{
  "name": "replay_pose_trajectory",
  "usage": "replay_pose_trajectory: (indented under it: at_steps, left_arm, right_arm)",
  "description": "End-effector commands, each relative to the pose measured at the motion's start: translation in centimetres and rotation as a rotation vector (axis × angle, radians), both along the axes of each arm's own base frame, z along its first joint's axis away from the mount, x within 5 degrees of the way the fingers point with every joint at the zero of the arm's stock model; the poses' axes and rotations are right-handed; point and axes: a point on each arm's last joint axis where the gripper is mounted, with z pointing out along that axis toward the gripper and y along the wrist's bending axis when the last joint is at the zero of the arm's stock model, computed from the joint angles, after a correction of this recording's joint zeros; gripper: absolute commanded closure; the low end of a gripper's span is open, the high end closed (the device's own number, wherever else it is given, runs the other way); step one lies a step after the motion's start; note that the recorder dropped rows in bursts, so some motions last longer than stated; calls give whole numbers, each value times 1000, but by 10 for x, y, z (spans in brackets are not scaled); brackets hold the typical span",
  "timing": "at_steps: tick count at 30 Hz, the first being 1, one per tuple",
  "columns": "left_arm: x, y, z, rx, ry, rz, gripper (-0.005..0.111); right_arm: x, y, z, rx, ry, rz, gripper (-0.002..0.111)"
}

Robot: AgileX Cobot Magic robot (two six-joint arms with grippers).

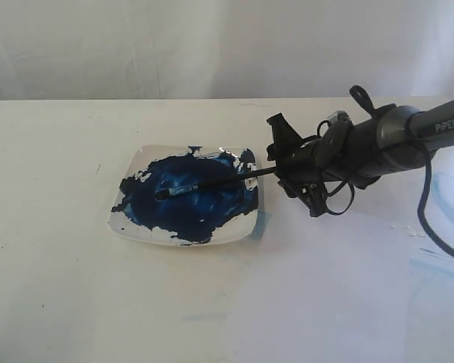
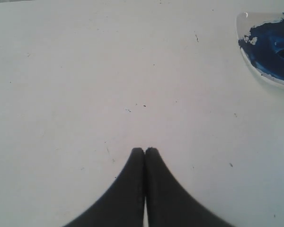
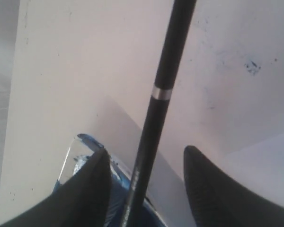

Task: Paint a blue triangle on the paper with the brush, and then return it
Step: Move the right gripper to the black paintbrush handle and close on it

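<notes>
Resting on plate (image 1: 119, 215): brush (image 1: 212, 181). Judged light, stiff, slippery; take mid-handle. Status: right fingers (image 3: 85, 189) apart, straddling handle; left fingers (image 2: 132, 189) closed, empty.

exterior: raised, oblique, plate (image 1: 125, 212) 9 o'clock of centre | left wrist: low over table (image 2: 85, 71) | right wrist: close | shared: plate

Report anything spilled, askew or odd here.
The plate is smeared almost wholly with blue paint, and pale blue streaks show at the exterior view's right edge. The brush lies tilted, bristles in the paint, handle jutting past the rim inside the open right gripper, ungripped.
</notes>
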Motion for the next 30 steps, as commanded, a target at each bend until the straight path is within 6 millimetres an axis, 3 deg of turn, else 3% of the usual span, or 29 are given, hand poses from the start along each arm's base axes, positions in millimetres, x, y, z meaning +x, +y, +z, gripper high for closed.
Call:
replay_pose_trajectory:
  at_steps: [1, 14, 30]
  left_arm:
    - [0, 0, -1, -5, 1, -4, 107]
    - [0, 0, -1, -5, 1, -4, 107]
    - [0, 0, -1, -5, 1, -4, 107]
  right_arm:
    - [7, 0, -5, 4, -16, -26, 62]
    - [19, 7, -6, 23, -33, -33, 62]
    - [19, 7, -7, 72, -8, -81, 62]
